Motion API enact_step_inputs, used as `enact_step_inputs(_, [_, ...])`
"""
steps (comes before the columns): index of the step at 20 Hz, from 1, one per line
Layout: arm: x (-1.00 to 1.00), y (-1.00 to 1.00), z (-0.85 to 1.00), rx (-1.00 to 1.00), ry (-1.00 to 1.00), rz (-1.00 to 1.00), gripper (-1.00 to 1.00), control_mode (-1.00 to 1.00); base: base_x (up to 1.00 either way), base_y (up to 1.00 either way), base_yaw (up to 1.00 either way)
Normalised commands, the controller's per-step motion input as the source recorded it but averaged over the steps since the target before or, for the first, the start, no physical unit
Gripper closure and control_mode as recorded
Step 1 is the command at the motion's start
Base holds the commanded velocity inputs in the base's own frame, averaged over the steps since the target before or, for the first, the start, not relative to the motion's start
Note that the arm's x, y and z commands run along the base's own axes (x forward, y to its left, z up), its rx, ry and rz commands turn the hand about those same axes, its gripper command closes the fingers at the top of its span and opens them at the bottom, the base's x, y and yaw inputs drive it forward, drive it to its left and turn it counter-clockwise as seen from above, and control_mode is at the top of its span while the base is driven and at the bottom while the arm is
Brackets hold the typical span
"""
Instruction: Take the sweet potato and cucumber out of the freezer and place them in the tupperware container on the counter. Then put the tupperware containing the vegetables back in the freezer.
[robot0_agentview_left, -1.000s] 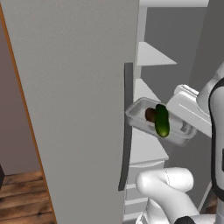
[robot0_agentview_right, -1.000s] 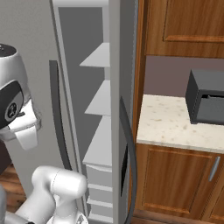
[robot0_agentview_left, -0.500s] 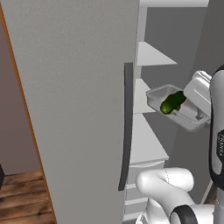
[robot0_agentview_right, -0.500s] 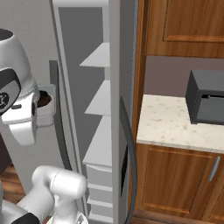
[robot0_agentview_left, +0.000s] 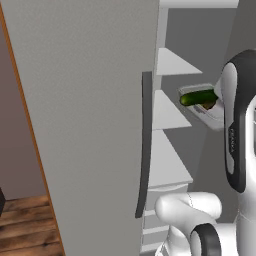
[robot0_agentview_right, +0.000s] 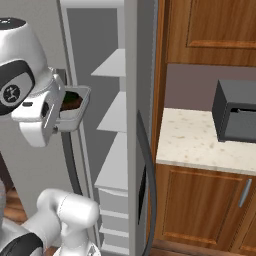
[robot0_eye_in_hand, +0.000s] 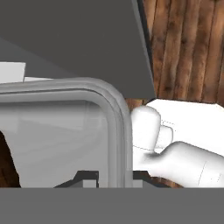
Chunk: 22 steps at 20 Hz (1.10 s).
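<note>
Beside the open freezer (robot0_agentview_left: 90, 100) door's dark handle (robot0_agentview_left: 144, 145), my pincer (robot0_eye_in_hand: 114, 177) is clenched on the rim of the tupperware container (robot0_agentview_left: 207, 107), raised level with the white shelves (robot0_agentview_left: 167, 102), with the cucumber (robot0_agentview_left: 197, 97) and sweet potato (robot0_agentview_right: 71, 102) inside. A tilt could roll the cucumber over the low wall, and a shelf lip could catch the leading edge; the gaps between shelves look narrow, and the interior wall is near on the right.
</note>
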Motion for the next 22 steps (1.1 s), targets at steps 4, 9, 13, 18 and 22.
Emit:
enact_step_inputs(4, [0.71,-0.17,0.08,0.00,-0.06,-0.14,1.00,-1.00,0.00,0.00,0.00])
enact_step_inputs(9, [0.67,-0.21,0.01,0.00,-0.09,-0.06,1.00,-1.00,0.00,0.00,0.00])
enact_step_inputs(13, [0.71,-0.08,0.00,0.00,-0.09,-0.02,1.00,-1.00,0.00,0.00,0.00])
enact_step_inputs(18, [0.69,0.00,0.00,0.00,-0.03,0.00,1.00,-1.00,0.00,0.00,0.00])
enact_step_inputs(22, [0.70,-0.14,0.00,0.00,0.00,0.00,1.00,-1.00,0.00,0.00,0.00])
